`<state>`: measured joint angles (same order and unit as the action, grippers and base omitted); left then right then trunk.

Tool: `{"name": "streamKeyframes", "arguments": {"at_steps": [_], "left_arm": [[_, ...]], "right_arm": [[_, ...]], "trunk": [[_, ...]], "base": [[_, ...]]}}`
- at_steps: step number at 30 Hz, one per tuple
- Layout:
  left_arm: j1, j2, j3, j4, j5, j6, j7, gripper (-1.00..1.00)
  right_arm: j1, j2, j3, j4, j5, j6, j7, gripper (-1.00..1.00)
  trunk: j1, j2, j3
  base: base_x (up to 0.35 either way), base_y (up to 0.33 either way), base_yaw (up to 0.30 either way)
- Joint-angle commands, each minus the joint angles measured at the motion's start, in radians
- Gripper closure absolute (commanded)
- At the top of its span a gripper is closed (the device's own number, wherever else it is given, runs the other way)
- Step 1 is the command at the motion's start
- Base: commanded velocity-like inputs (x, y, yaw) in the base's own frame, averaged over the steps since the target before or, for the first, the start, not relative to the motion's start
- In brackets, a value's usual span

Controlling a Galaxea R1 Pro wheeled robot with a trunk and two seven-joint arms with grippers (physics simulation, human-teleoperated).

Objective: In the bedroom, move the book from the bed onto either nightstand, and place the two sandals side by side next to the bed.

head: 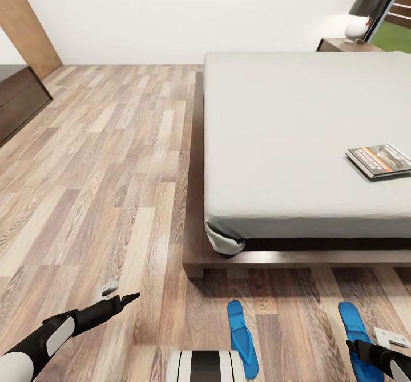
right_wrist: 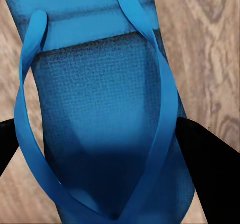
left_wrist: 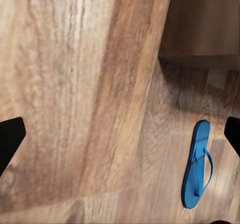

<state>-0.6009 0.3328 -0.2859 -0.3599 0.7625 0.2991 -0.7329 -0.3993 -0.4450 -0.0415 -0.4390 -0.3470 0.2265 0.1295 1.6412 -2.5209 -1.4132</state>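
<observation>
We find open floor (head: 103,159) left of the bed (head: 197,256), its frame walling our right, one sandal (head: 241,336) lying ahead, the other held up in our right gripper, cabinet (head: 17,102) far left.

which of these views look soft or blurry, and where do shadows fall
Head view: sharp, evenly lit; a dark shadow lies under the mattress edge of the bed, and the book shows a faint sheen. Left wrist view: floor grain smeared and soft, with a shadow beside the sandal. Right wrist view: the other sandal is very close, its weave crisp higher up, shaded toward the strap's point.
</observation>
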Motion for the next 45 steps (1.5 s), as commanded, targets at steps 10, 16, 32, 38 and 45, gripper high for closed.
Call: {"name": "streamKeyframes", "arguments": {"at_steps": [10, 16, 32, 38, 45], "left_arm": [[0.0, 0.0, -0.006, -0.001, 0.011, 0.009, -0.002, -1.0], [0.0, 0.0, -0.006, -0.001, 0.011, 0.009, -0.002, -1.0], [0.0, 0.0, -0.006, -0.001, 0.011, 0.009, -0.003, -1.0], [0.0, 0.0, -0.006, -0.001, 0.011, 0.009, -0.003, -1.0], [0.0, -0.001, -0.007, -0.001, 0.011, 0.01, -0.003, -1.0]], "right_arm": [[0.0, 0.049, -0.005, -0.009, -0.006, -0.08, 0.003, 1.0], [-0.002, 0.173, -0.006, -0.012, 0.053, -0.132, -0.005, 1.0], [-0.003, 0.184, -0.009, -0.016, 0.081, -0.13, -0.005, 1.0], [-0.003, 0.184, -0.009, -0.017, 0.082, -0.13, -0.005, 1.0], [-0.005, 0.217, -0.009, -0.054, 0.082, -0.126, -0.006, 1.0]], "trunk": [[0.004, -0.003, -0.039], [0.007, -0.004, -0.063], [0.014, -0.008, -0.124], [0.017, -0.009, -0.148], [0.02, -0.011, -0.171]], "base": [[0.0, 0.0, 0.0], [0.0, 0.0, 0.0], [0.0, 0.0, 0.0], [0.0, 0.0, 0.0], [0.0, 0.0, 0.0]]}}
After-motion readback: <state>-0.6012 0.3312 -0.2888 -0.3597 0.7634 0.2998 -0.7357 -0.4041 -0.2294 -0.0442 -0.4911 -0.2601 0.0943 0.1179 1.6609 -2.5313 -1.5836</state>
